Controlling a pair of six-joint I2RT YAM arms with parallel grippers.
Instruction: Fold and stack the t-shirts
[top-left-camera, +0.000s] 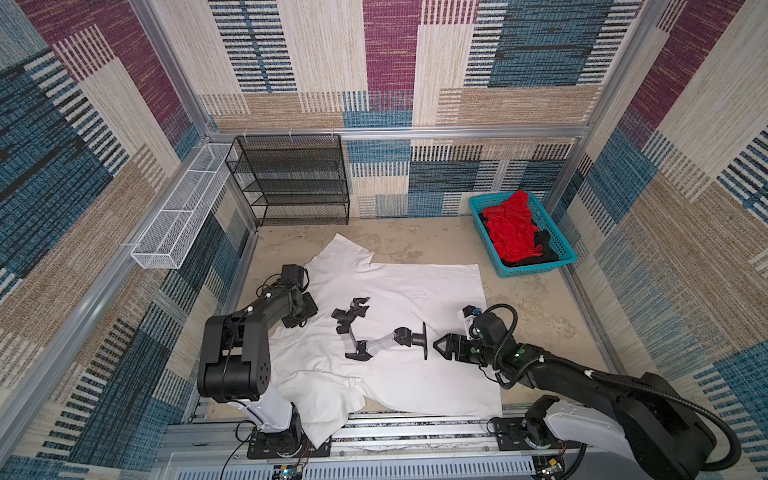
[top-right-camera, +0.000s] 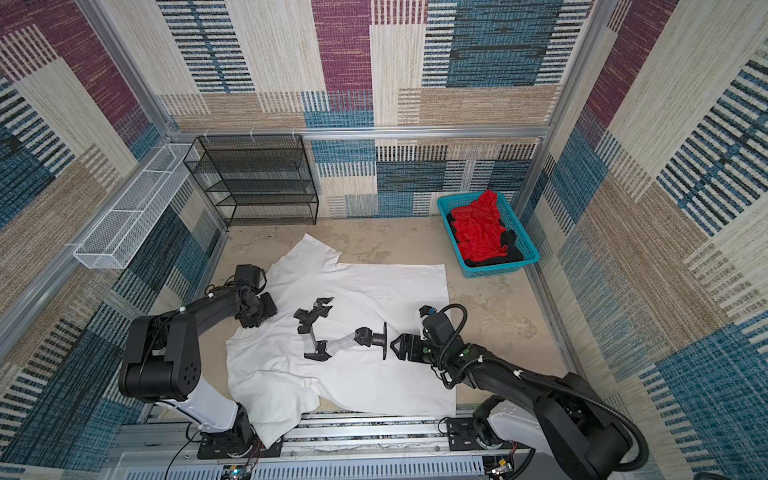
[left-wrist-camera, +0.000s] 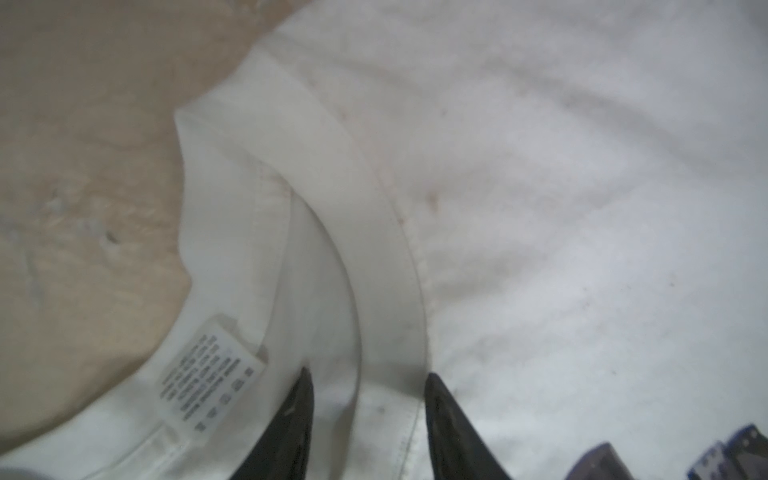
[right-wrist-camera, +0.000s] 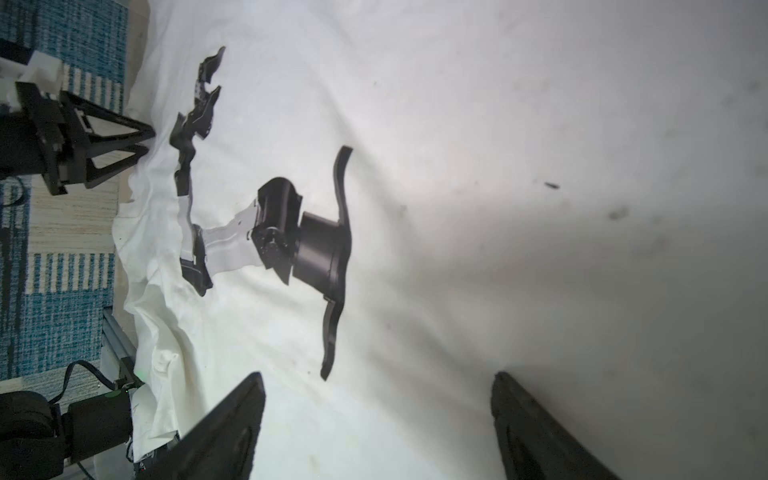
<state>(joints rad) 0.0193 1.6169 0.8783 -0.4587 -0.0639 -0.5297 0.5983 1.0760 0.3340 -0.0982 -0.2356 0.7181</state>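
Note:
A large white t-shirt (top-left-camera: 415, 291) (top-right-camera: 374, 291) lies spread print-up on the table, with a black-and-grey robot-arm print (top-left-camera: 374, 336) (right-wrist-camera: 307, 241) at its middle. My left gripper (top-left-camera: 297, 320) (left-wrist-camera: 370, 376) is down at the shirt's left edge. It stands open, its fingers either side of the ribbed collar (left-wrist-camera: 374, 249), next to the care label (left-wrist-camera: 208, 374). My right gripper (top-left-camera: 435, 345) (right-wrist-camera: 378, 374) hovers wide open over the shirt, just right of the print, holding nothing. A red t-shirt (top-left-camera: 513, 228) lies crumpled on a black t-shirt (top-left-camera: 544, 249) in the basket.
The turquoise lattice basket (top-left-camera: 536, 270) stands at the back right corner. A black mesh shelf (top-left-camera: 291, 178) stands against the back wall, and a white wire tray (top-left-camera: 183, 216) hangs on the left wall. One sleeve (top-left-camera: 324, 428) drapes over the front aluminium rail (top-left-camera: 415, 424).

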